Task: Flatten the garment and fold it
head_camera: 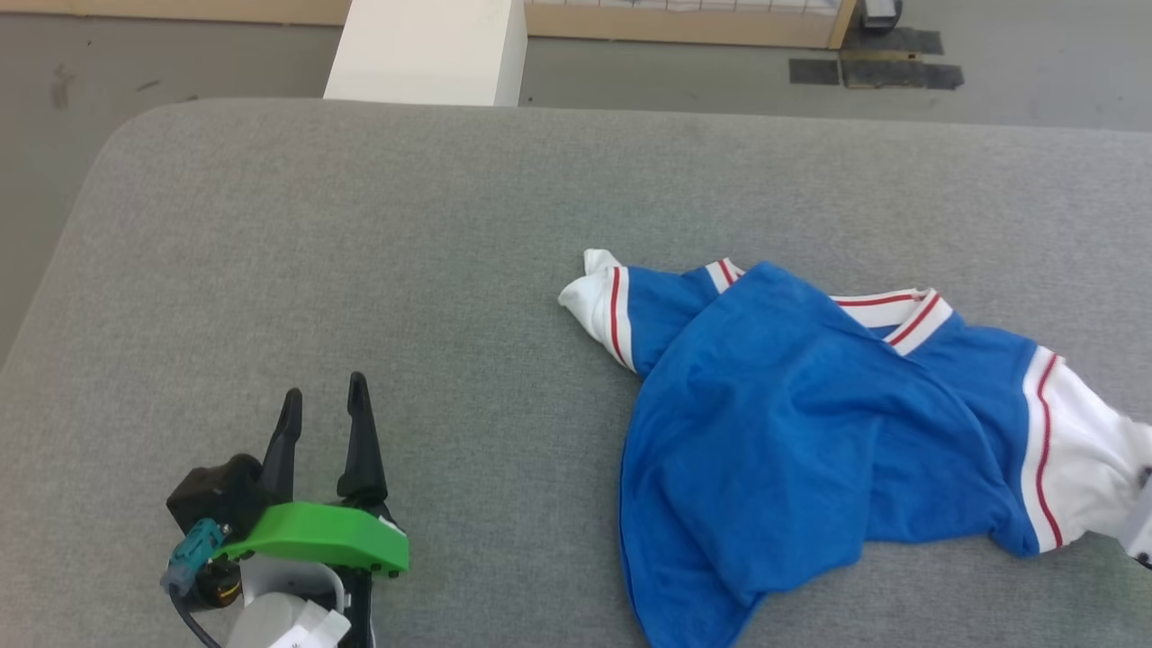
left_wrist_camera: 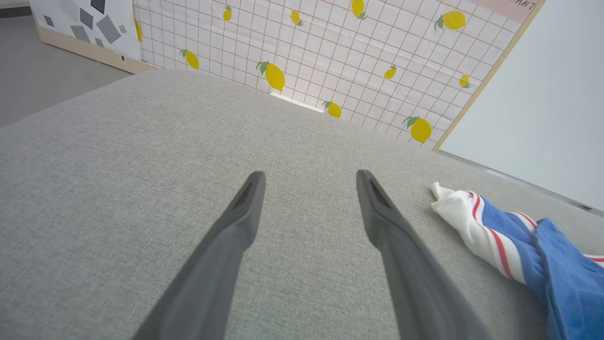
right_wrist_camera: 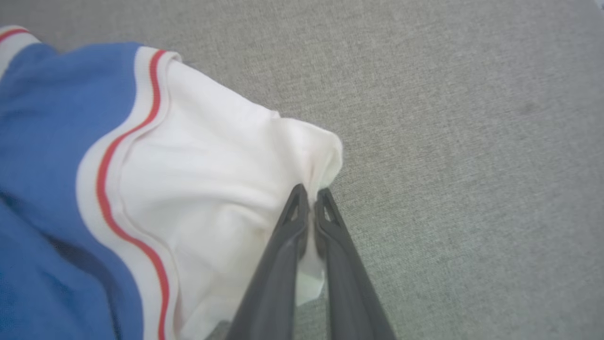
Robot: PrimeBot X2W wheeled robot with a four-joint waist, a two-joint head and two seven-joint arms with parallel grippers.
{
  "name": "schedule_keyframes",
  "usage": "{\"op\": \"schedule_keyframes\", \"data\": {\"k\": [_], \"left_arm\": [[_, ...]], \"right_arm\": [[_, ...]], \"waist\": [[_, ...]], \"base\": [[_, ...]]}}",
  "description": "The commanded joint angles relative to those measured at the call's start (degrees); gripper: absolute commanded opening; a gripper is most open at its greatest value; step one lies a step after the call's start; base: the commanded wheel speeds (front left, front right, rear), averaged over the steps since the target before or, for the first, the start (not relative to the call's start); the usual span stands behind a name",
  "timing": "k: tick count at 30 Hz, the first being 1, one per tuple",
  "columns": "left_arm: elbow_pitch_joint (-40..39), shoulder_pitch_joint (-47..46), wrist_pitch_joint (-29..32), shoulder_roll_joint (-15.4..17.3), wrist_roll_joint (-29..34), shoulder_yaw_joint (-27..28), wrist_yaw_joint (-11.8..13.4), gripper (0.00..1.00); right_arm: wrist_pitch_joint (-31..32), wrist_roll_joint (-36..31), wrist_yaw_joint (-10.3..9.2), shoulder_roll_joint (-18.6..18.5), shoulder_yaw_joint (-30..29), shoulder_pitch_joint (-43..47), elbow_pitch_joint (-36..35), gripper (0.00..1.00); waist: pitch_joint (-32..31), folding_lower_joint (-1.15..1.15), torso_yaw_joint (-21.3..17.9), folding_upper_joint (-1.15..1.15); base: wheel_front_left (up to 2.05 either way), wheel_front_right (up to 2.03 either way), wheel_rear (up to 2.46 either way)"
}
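The garment [head_camera: 792,423], a royal-blue short-sleeved shirt with white sleeves and red-striped white trim, lies crumpled on the right half of the grey fabric-covered desk [head_camera: 360,225]. Its body is bunched into loose folds and the lower hem runs off the near edge of the head view. The white collar with its red stripe [head_camera: 904,317] sits at the far side. One white sleeve [head_camera: 594,301] is twisted to a point toward the middle of the desk, and the other sleeve [head_camera: 1080,459] spreads toward the right edge of the picture. In the right wrist view the right gripper [right_wrist_camera: 311,193] has its two dark fingers drawn nearly together, pinching the outer edge of that white sleeve [right_wrist_camera: 212,156]. The cloth puckers where the tips bite, and a little white fabric shows in the narrow gap between the fingers. The blue body of the shirt [right_wrist_camera: 52,118] lies to the left of it in that view. The left gripper [head_camera: 324,389] is over the bare near-left part of the desk, well apart from the garment, with its fingers spread wide and nothing between them. Its wrist view shows the same wide gap [left_wrist_camera: 310,175] above the grey cloth, with the twisted sleeve [left_wrist_camera: 465,212] off to the right. Beyond the desk are a grey floor [head_camera: 1035,90], a white block [head_camera: 432,49], and a lemon-printed grid panel [left_wrist_camera: 330,47].
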Motion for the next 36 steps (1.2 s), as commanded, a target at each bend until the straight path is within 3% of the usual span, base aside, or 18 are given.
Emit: {"op": "schedule_keyframes", "data": {"k": [1,6,11,16,20,23,27,31,32,33,34,36], "left_arm": [[0.19,0.66,-0.26,-0.08,0.37,0.04,-0.30,1.00],[1.58,1.38,0.04,0.36,-0.19,-0.11,-0.74,1.00],[1.91,1.07,3.83,0.14,-3.09,-2.77,-1.98,1.00],[2.17,-4.03,16.96,-0.06,-7.60,-11.33,-3.51,1.00],[3.71,-10.57,31.46,-0.09,-9.49,-20.59,-2.12,1.00],[6.49,-16.27,40.68,-0.10,-7.40,-26.49,-0.71,1.00],[12.00,-21.95,47.49,0.43,-2.53,-31.05,0.90,1.00],[16.30,-24.37,49.27,0.75,-0.92,-31.74,2.36,1.00],[16.93,-24.61,49.28,0.75,-0.95,-31.71,2.43,0.79],[17.43,-24.74,49.06,0.70,-1.52,-31.47,2.20,0.09],[17.62,-24.79,48.82,0.65,-2.02,-31.37,1.84,0.00],[17.48,-24.87,48.54,0.49,-3.53,-31.02,1.19,0.00]], "right_arm": [[-2.34,0.36,-0.09,0.95,-0.59,-0.56,-0.66,1.00],[-15.04,5.02,-0.09,3.92,-1.52,-0.26,-5.68,1.00],[-19.03,7.27,-0.09,5.43,-0.83,3.86,-10.02,1.00],[-18.64,7.25,-0.09,6.02,0.40,6.71,-12.16,1.00],[-18.07,7.15,-0.09,6.16,1.40,6.96,-12.86,1.00],[-17.99,7.63,-0.09,6.20,2.48,6.44,-13.01,1.00],[-18.04,8.56,-0.09,6.22,3.76,5.48,-12.50,1.00],[-18.62,8.73,-0.09,6.22,4.45,5.02,-12.34,1.00],[-18.75,8.69,-0.09,6.22,4.46,5.01,-12.28,1.00],[-18.88,8.60,-0.09,6.23,4.41,5.02,-12.19,1.00],[-18.97,8.59,-0.09,6.23,4.34,5.03,-12.12,1.00],[-19.01,8.19,-0.09,6.23,3.90,5.21,-11.92,1.00]], "waist": [[-0.86,0.00,-0.82,0.00],[-3.48,0.00,-1.47,0.00],[-5.17,0.00,-1.76,0.00],[-5.70,0.00,-2.13,0.00],[-4.98,0.00,-2.79,0.00],[-3.89,0.00,-3.85,0.00],[-2.33,0.00,-5.68,0.00],[-1.01,0.00,-7.07,0.00],[-0.86,0.00,-7.21,0.00],[-0.73,0.00,-7.32,0.00],[-0.64,0.00,-7.33,0.00],[-0.51,0.00,-7.01,0.00]], "base": [[0.00,0.00,0.00],[0.00,0.00,0.00],[0.00,0.00,0.00],[0.00,0.00,0.00],[0.00,0.00,0.00],[0.00,0.00,0.00],[0.00,0.00,0.00],[0.00,0.00,0.00],[0.00,0.00,0.00],[0.00,0.00,0.00],[0.00,0.00,0.00],[0.00,0.00,0.00]]}}
